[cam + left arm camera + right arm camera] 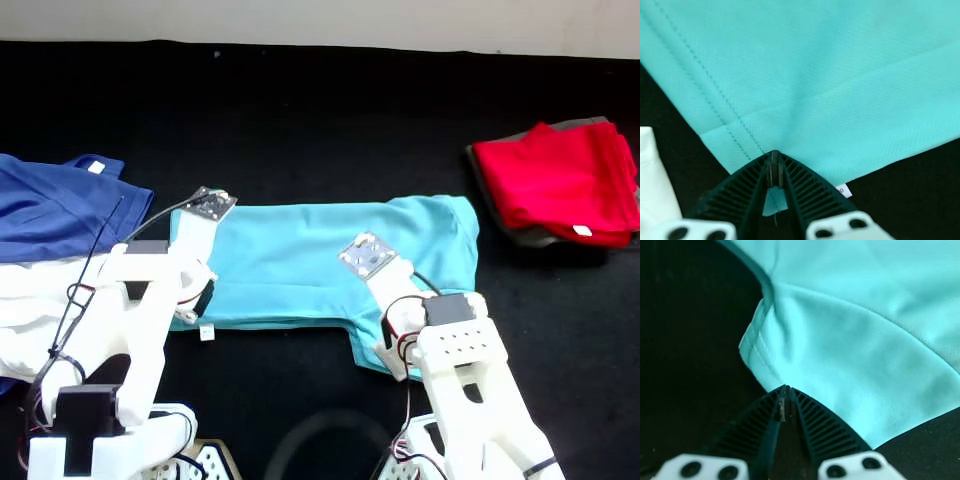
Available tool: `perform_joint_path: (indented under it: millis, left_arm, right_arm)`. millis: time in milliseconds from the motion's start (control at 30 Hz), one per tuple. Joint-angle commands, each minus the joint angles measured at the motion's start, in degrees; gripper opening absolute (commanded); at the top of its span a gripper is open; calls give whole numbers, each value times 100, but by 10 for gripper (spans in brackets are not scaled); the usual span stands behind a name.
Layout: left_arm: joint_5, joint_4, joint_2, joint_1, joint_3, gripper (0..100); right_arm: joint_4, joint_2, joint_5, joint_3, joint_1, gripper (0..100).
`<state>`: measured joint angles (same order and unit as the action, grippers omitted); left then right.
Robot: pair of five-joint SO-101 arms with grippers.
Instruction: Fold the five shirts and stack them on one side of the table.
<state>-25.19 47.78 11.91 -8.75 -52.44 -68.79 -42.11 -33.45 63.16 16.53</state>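
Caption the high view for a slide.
Left gripper pinches the teal shirt, right gripper empty at its edge; red shirt folded aside, blue shirt and white shirt opposite.

Matt fine-knit cloth on teal shirt (840, 75); left claw (774, 159) ribbed plastic, seemingly matt.

I read this as a robotics lab bench: black-covered table (300, 130), bare pale wall (320, 20) behind, white plastic left arm (135, 310) and right arm (465, 350) with exposed cabling (75, 300) standing at its near edge.
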Motion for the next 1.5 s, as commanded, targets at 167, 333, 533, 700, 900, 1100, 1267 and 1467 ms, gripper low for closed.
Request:
perform_joint_path:
  millis: [167, 333, 533, 700, 900, 1100, 1267, 1467]
  left_arm:
    - [-53, -193, 31, -101, -31, 9]
    - [-44, -176, 31, -101, -40, 9]
    - [-44, -176, 31, -101, -40, 9]
    - [-44, -176, 31, -101, -40, 9]
    - [-44, -176, 31, -101, -40, 9]
    - [-44, -176, 31, -101, -40, 9]
    - [-44, -176, 31, -101, -40, 9]
    - [-44, -176, 31, -101, -40, 9]
  right_arm:
    - [-268, -66, -290, -92, 101, 207]
    - [286, -57, -290, 356, 215, 207]
    - [637, -48, -290, 875, 277, 207]
    - [1341, 418, -290, 1393, 251, 206]
    - [1666, 1640, -273, 734, 22, 149]
    - [1209, 1675, -273, -75, -382, 14]
    - [558, 1112, -290, -963, -629, 6]
    - [523, 1095, -290, -1903, -699, 6]
